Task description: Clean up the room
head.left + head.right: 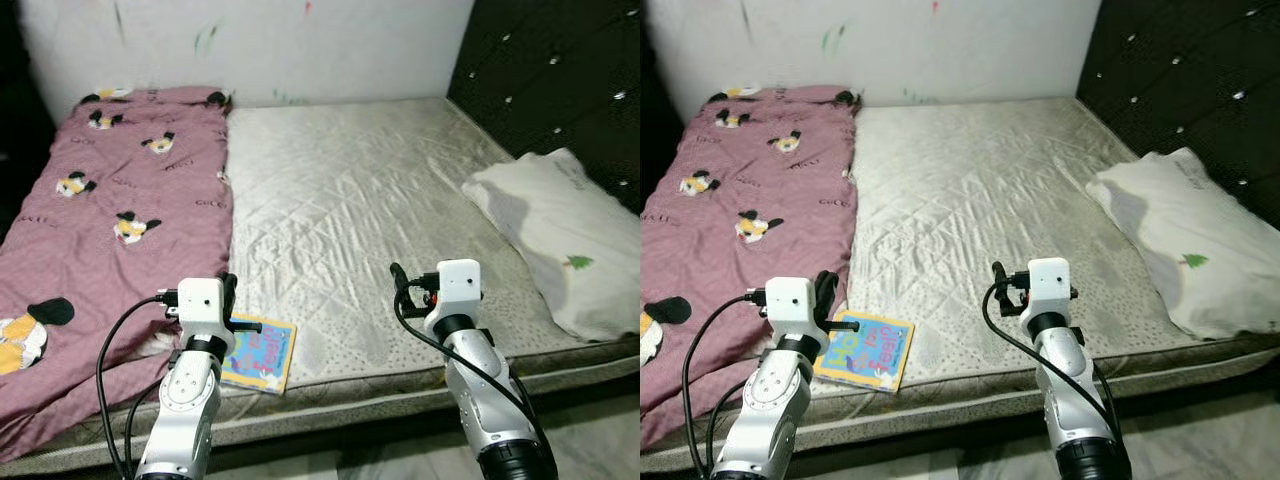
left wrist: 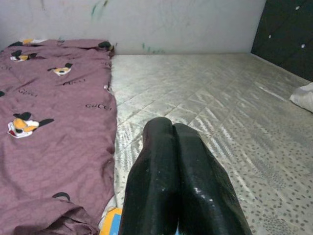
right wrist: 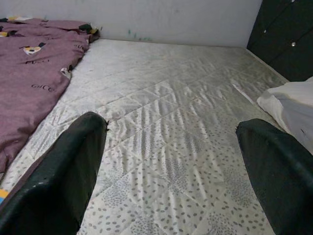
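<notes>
Left gripper (image 2: 173, 128) hovered at bed's near edge, fingers pressed together, empty, just above colourful children's book (image 1: 259, 353) lying on bare quilted mattress (image 1: 350, 200) beside maroon cartoon-print blanket (image 1: 110, 200). Right gripper (image 3: 171, 132) hung over mattress nearby, fingers spread wide, holding nothing. White pillow (image 1: 560, 235) lay farther right against dark tufted headboard (image 1: 560, 80). Scribbled white wall (image 1: 250, 45) stood behind.

Bed (image 1: 360, 200) set against a scribbled white wall (image 1: 300, 40), dark tufted headboard (image 1: 560, 80) at the right, pale floor (image 1: 600, 440) seen below
</notes>
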Controlling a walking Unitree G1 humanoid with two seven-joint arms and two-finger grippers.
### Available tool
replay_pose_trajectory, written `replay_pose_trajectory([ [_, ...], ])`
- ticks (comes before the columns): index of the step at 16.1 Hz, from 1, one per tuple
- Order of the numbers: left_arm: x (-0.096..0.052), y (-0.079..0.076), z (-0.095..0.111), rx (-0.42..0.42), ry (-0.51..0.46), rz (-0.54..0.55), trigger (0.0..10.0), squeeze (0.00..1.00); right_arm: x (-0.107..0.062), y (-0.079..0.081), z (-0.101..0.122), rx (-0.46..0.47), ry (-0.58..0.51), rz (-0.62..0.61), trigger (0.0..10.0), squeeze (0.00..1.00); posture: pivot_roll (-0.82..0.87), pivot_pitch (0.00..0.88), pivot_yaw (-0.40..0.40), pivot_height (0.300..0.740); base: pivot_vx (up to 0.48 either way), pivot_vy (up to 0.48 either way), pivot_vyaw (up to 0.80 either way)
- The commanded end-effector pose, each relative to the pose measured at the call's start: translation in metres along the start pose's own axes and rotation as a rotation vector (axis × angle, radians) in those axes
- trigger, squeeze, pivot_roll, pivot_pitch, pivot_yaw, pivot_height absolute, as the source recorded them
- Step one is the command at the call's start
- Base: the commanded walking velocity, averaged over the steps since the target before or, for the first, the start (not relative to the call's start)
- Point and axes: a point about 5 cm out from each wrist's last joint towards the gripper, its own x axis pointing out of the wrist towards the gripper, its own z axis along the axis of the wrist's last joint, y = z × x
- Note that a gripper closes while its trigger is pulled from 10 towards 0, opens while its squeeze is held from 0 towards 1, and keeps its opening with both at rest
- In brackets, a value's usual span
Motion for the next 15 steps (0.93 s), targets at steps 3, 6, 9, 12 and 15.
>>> replay_pose_trajectory([
  [3, 0.0005, 0.0019, 0.0048, -0.002, -0.021, -0.001, 10.0, 0.00, 0.0005, 0.0002, 0.0012, -0.002, 0.000, -0.002, 10.0, 0.00, 0.01, 0.015, -0.008, 0.740, 0.267, 0.000, 0.00],
  [6, 0.0009, 0.0019, 0.0052, -0.004, -0.023, -0.006, 10.0, 0.00, 0.0008, 0.0000, 0.0018, -0.002, -0.002, -0.004, 10.0, 0.00, 0.00, 0.018, -0.008, 0.740, 0.311, 0.000, 0.00],
  [9, 0.0015, 0.0019, 0.0051, 0.000, -0.020, -0.008, 10.0, 0.00, 0.0010, 0.0003, 0.0020, -0.002, -0.002, -0.001, 10.0, 0.00, 0.00, 0.017, -0.006, 0.740, 0.315, 0.000, 0.00],
  [12, 0.0024, 0.0026, 0.0045, 0.006, -0.019, 0.024, 10.0, 0.00, 0.0009, 0.0005, 0.0013, -0.004, 0.002, 0.003, 10.0, 0.00, 0.00, 0.016, -0.007, 0.740, 0.206, 0.000, 0.00],
  [15, 0.0026, 0.0025, 0.0040, -0.001, -0.014, 0.024, 10.0, 0.00, 0.0008, 0.0013, 0.0008, -0.004, 0.003, 0.006, 10.0, 0.00, 0.00, 0.016, -0.006, 0.740, 0.000, 0.000, 0.00],
])
